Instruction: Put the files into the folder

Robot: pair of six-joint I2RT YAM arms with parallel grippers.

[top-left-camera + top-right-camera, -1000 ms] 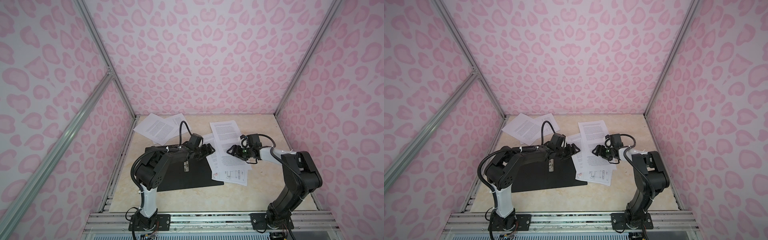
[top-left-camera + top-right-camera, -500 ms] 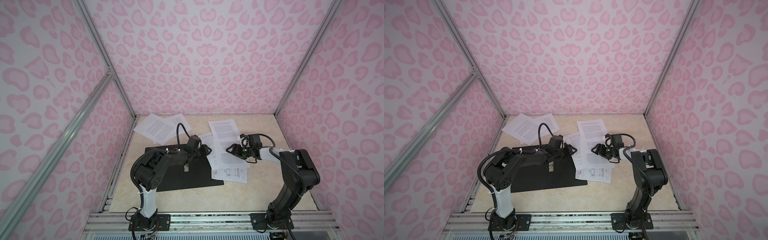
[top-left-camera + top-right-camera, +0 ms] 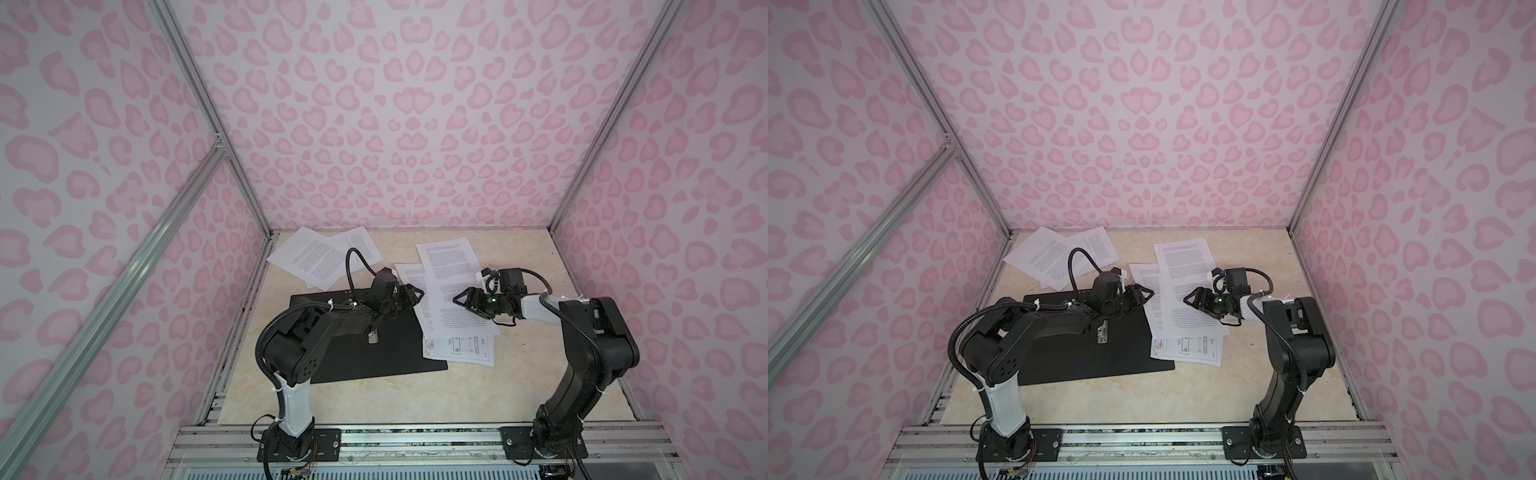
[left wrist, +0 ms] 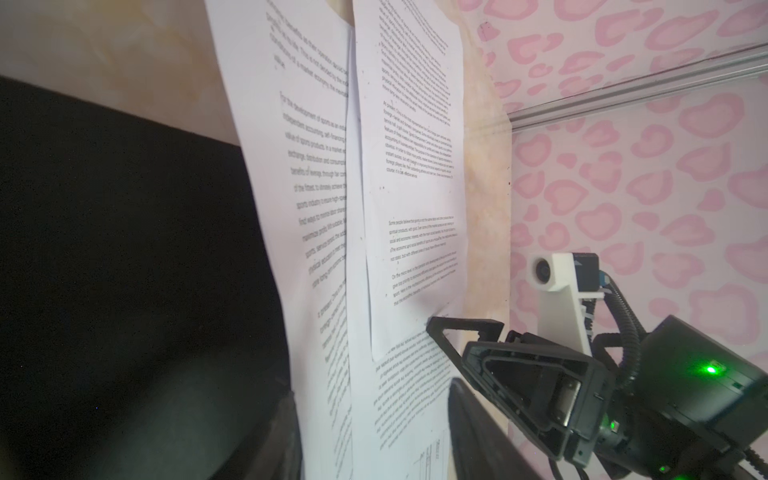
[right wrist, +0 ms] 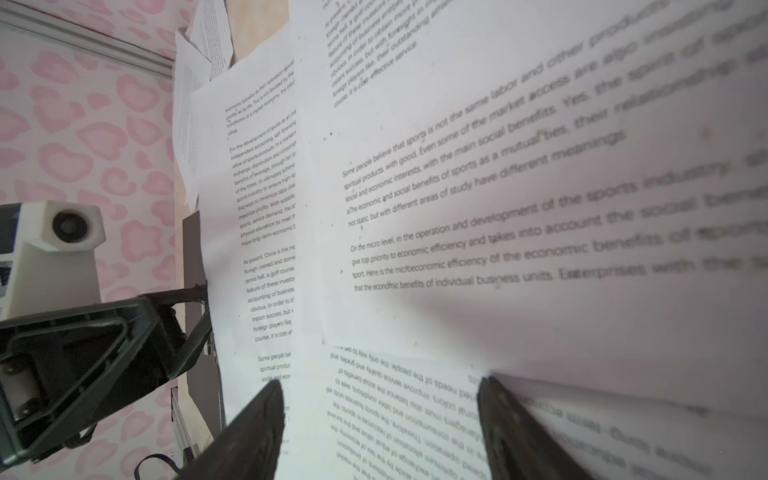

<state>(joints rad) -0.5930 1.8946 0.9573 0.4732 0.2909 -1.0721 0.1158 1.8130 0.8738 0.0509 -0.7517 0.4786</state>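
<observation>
In both top views I am looking at the thin folder (image 3: 395, 353) (image 3: 1121, 357) lying open and flat on the beige tabletop (image 3: 374, 399). Its black inside is facing up and its metal spine clip (image 3: 371, 336) is showing near the middle. The files (image 3: 449, 266), loose white sheets of printed paper, are lying in an overlapping pile just beside the folder's right edge. A line-drawing sheet (image 3: 457, 347) is peeking out at the pile's near end, and two more printed sheets (image 3: 316, 262) are sitting in the far left corner. The left gripper (image 3: 417, 291) is hanging at the pile's left edge, and the right gripper (image 3: 456, 300) is pointing at it from over the pile.

Through the left wrist camera I am seeing its own blurred fingers (image 4: 478, 432) standing apart with the pile's sheets between them. One right fingertip (image 4: 432, 328) is touching the top sheet.

Through the right wrist camera, its two dark fingers (image 5: 257, 428) are standing wide apart above the text, gripping nothing. The left gripper (image 5: 203, 307) is showing parted jaws at the pile's edge; I cannot tell whether they are touching paper.
</observation>
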